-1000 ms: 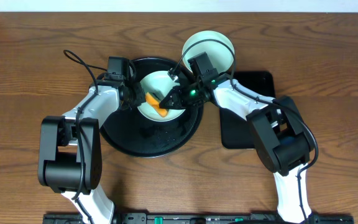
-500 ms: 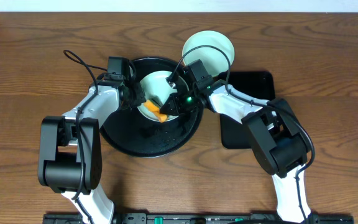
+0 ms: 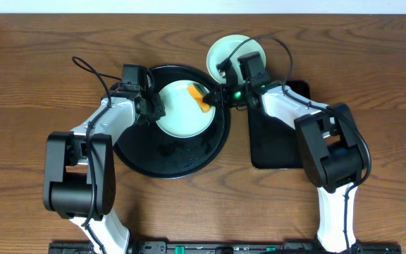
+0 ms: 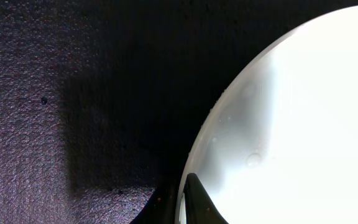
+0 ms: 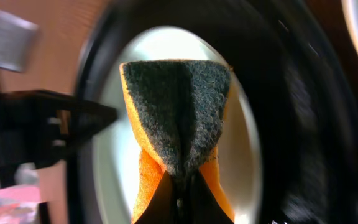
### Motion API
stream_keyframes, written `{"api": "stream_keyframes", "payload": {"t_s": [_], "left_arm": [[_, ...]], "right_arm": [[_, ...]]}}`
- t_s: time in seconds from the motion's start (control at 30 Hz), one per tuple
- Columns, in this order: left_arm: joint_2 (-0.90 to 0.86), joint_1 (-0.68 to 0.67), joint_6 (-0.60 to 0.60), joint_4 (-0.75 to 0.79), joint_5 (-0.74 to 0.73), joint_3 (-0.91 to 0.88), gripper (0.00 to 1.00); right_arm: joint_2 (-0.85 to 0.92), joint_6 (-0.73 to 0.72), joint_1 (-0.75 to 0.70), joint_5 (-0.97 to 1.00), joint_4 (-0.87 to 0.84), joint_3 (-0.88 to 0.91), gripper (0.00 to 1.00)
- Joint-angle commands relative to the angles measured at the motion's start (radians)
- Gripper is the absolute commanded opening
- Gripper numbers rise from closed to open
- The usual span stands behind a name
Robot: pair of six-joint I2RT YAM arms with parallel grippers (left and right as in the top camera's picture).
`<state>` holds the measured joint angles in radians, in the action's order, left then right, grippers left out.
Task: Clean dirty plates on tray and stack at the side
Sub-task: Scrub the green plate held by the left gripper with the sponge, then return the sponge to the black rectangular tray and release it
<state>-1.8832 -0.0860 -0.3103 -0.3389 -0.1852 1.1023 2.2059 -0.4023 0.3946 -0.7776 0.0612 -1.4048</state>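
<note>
No legible text, labels, numbers anywhere.

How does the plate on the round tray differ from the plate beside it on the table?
The plate on the tray lies inside the round black tray; the plate on the table rests on wood beside it. The left gripper pinches the plate on the tray at its left rim, with the sponge at its upper right; the plate on the table is only crossed by the right arm. Both are round, plain, pale green.

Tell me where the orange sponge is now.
In the overhead view, the sponge is pinched in the right gripper, over the plate's far right edge, on the tray.
</note>
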Motion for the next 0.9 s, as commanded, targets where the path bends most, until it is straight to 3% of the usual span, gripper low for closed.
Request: {"api": "stream_keyframes", "payload": {"t_s": [0.0,0.13,0.33,0.53,0.73,0.87], "left_arm": [[0.007,-0.003,0.002,0.001,-0.005,-0.017,0.08],[0.007,-0.002,0.002,0.001,-0.005,-0.017,0.08],[0.007,-0.002,0.002,0.001,-0.005,-0.016,0.08],[0.007,-0.002,0.002,0.003,-0.005,-0.016,0.13],[0.007,-0.002,0.002,0.006,-0.005,-0.016,0.33],[0.007,-0.002,0.002,0.008,-0.005,-0.016,0.36]], "right_arm": [[0.005,-0.034,0.005,-0.193,-0.066,-0.011,0.01],[-0.028,-0.054,0.005,-0.253,-0.071,-0.02,0.01],[-0.14,-0.023,-0.003,-0.192,0.042,-0.02,0.01],[-0.306,0.15,-0.024,0.233,0.445,-0.02,0.01],[-0.433,0.172,-0.05,0.6,0.795,-0.02,0.01],[-0.457,0.149,-0.065,0.753,0.958,-0.019,0.01]]}}
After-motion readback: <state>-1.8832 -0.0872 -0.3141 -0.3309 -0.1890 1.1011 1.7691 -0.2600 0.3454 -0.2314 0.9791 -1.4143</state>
